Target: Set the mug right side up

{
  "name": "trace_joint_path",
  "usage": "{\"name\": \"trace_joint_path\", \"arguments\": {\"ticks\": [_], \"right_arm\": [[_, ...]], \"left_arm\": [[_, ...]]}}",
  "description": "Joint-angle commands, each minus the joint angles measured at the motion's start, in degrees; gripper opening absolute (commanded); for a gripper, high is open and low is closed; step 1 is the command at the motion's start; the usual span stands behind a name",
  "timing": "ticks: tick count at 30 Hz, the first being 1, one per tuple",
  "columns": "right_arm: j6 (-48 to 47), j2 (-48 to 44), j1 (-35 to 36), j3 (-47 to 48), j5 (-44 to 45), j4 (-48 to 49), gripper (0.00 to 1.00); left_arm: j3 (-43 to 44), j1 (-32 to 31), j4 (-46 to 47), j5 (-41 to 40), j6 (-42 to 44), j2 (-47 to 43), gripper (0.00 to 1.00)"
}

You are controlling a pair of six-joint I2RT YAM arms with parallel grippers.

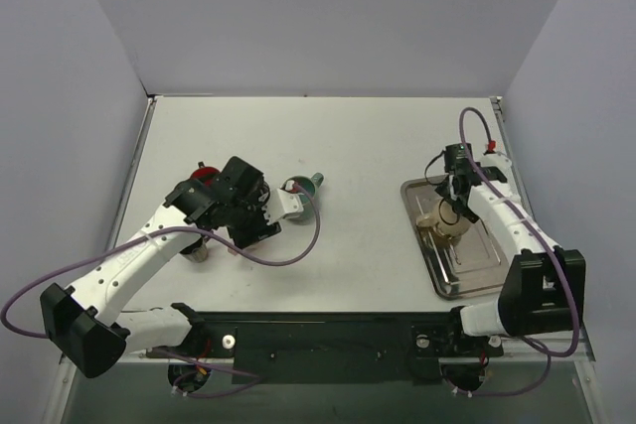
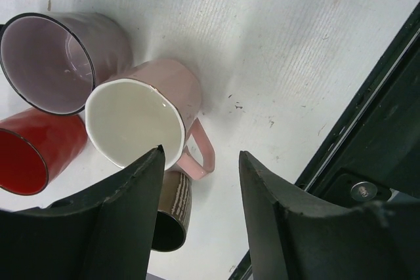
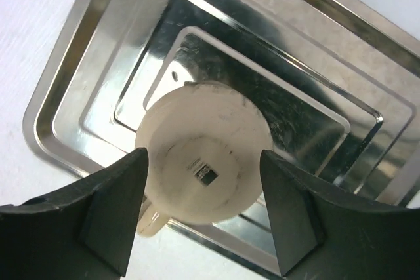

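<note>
A cream mug point(image 3: 202, 155) stands upside down on the steel tray point(image 3: 79, 83), its base with a small dark label facing the wrist camera and its handle point(image 3: 149, 221) at the lower left. It shows in the top view point(image 1: 439, 218) on the tray point(image 1: 477, 270) at the right. My right gripper point(image 3: 203, 181) is open, its fingers point(image 3: 111, 208) on either side of the mug's base, above it. My left gripper point(image 2: 200, 181) is open and empty over a cluster of mugs at the left.
Under the left gripper a pink mug point(image 2: 154, 113), a grey-purple mug point(image 2: 59, 57), a red mug point(image 2: 36, 152) and a brown striped mug point(image 2: 172, 218) stand close together. A teal mug point(image 1: 313, 183) lies near the table's middle. The black front rail point(image 2: 374, 136) runs along the near edge.
</note>
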Motion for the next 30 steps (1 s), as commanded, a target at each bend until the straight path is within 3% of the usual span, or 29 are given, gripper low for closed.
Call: {"name": "trace_joint_path", "arguments": {"ticks": [1, 4, 6, 10, 16, 30], "right_arm": [[-0.6, 1.5, 9.5, 9.6, 16.7, -16.2, 0.66], [7.4, 1.5, 18.2, 14.8, 30.1, -24.8, 0.66], [14.6, 0.9, 24.1, 16.1, 34.2, -29.9, 0.67], [26.6, 0.6, 32.2, 11.5, 30.8, -28.5, 0.66], [37.9, 2.8, 33.4, 2.9, 25.7, -18.5, 0.61], [54.8, 15.5, 30.8, 3.4, 23.5, -18.0, 0.58]], "left_arm": [[-0.3, 0.6, 0.5, 2.2, 0.1, -2.8, 0.59], [-0.8, 0.8, 1.4, 2.5, 0.4, -3.4, 0.59], [-1.0, 0.9, 1.8, 2.7, 0.5, -3.5, 0.59], [-0.8, 1.3, 1.8, 3.1, -0.2, -3.8, 0.59], [-0.1, 1.5, 1.4, 3.4, -0.5, -4.8, 0.60], [0.0, 1.6, 1.0, 5.1, -0.7, -4.7, 0.60]]}}
